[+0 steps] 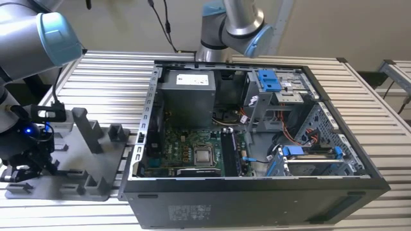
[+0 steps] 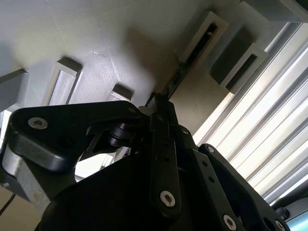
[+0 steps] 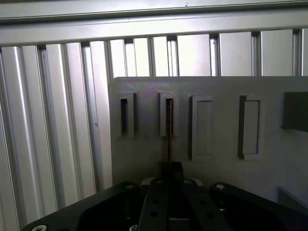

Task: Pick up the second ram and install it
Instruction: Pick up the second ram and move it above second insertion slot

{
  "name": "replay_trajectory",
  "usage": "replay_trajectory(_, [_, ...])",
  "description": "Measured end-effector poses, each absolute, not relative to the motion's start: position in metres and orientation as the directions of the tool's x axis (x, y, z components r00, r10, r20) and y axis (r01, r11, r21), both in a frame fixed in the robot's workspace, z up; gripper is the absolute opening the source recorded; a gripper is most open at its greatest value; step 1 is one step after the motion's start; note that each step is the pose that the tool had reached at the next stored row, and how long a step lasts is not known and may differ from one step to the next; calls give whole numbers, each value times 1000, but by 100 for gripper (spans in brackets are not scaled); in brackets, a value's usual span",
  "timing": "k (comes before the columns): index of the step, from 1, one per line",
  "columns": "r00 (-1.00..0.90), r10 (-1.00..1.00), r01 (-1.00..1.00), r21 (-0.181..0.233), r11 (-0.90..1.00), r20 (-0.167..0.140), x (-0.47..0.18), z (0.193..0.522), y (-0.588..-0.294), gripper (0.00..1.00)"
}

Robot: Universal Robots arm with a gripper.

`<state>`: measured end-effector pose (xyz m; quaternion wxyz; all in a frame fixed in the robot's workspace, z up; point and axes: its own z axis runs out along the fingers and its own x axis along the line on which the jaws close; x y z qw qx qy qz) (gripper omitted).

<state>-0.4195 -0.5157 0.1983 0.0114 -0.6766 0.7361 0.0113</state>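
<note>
Black gripper point(image 3: 171, 168) clenched on long thin dark ram stick point(image 3: 169, 132), which stands edge-on in a slot of grey plastic fixture tray point(image 3: 225, 144), beside open black computer case point(image 1: 257, 120).

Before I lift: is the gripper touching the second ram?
Touching. In the first wrist view the second ram, edge-on in a slot of the grey tray, runs in between the fingers of the gripper, shut on it.
</note>
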Motion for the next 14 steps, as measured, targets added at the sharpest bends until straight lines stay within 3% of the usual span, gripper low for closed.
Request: replay_trajectory(14, [-84,-996,-996,1,84,-32,-420,208,-516,14])
